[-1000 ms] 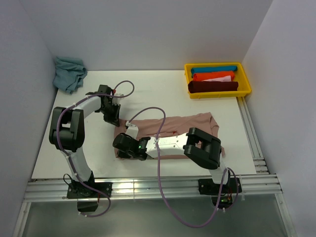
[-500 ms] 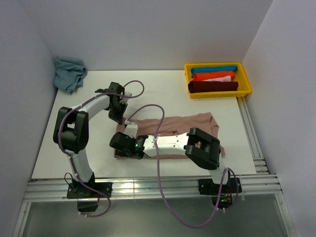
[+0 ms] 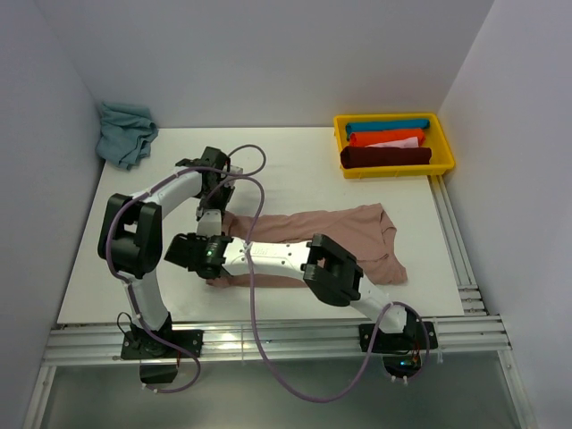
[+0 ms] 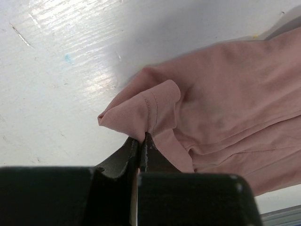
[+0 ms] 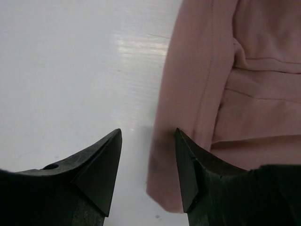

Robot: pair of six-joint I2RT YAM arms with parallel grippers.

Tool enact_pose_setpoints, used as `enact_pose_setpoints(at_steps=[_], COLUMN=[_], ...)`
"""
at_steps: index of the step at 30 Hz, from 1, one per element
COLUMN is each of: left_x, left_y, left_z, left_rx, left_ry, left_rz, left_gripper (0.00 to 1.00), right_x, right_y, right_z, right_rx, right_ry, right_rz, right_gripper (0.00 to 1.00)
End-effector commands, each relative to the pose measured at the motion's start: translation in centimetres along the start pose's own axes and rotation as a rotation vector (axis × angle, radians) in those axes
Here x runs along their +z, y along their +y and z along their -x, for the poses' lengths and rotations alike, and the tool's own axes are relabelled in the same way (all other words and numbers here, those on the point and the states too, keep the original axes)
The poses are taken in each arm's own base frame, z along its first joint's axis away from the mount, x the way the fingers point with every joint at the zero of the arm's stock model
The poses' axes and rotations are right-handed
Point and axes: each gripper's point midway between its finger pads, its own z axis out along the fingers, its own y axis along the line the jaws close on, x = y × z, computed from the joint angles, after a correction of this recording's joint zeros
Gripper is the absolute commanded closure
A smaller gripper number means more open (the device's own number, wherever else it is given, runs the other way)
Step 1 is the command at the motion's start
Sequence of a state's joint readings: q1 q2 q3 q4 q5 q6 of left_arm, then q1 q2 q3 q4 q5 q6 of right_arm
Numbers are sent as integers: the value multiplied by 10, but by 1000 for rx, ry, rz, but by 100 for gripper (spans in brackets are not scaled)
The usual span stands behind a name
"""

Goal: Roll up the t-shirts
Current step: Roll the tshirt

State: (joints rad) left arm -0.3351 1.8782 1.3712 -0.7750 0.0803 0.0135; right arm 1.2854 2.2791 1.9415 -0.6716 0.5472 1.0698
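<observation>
The pink t-shirt (image 3: 349, 234) lies in a long strip on the table (image 3: 295, 165), near the middle. The left claw (image 4: 140, 141) is pinched tight on a small fold at the shirt's far left corner. That bit of cloth is tiny. If the arm pulls hard, it could slip out and the roll could go crooked. The right claw (image 5: 146, 136) is half open over the near left corner. It holds nothing, and the shirt's edge lies just under one tip.

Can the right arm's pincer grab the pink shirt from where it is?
Probably yes. The right pincer is open, right over the pink t-shirt's edge, with nothing in between.
</observation>
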Motion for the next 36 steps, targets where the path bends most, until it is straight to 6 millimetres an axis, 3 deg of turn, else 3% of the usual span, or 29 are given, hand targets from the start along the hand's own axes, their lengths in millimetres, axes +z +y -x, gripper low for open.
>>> enact_pose_setpoints(at_steps=[1, 6, 9, 21, 31, 36], left_x=[-11, -11, -11, -9, -8, -9], left_y=[-3, -3, -3, -7, -7, -7], left_z=[16, 14, 14, 13, 13, 15], left_rx=[10, 12, 12, 17, 19, 21], left_ry=[-47, -47, -47, -42, -51, -65], left_rz=[11, 14, 10, 2, 4, 3], left_gripper=[100, 100, 100, 100, 95, 92], right_x=[2, 6, -1, 15, 23, 21], right_y=[-15, -22, -21, -19, -42, -43], right_z=[11, 10, 14, -1, -21, -17], right_rx=[-68, -89, -78, -109, -63, -12], right_ry=[-46, -46, -58, -19, 53, 51], right_rz=[-90, -134, -123, -130, -122, -58], right_gripper=[43, 43, 43, 43, 61, 85])
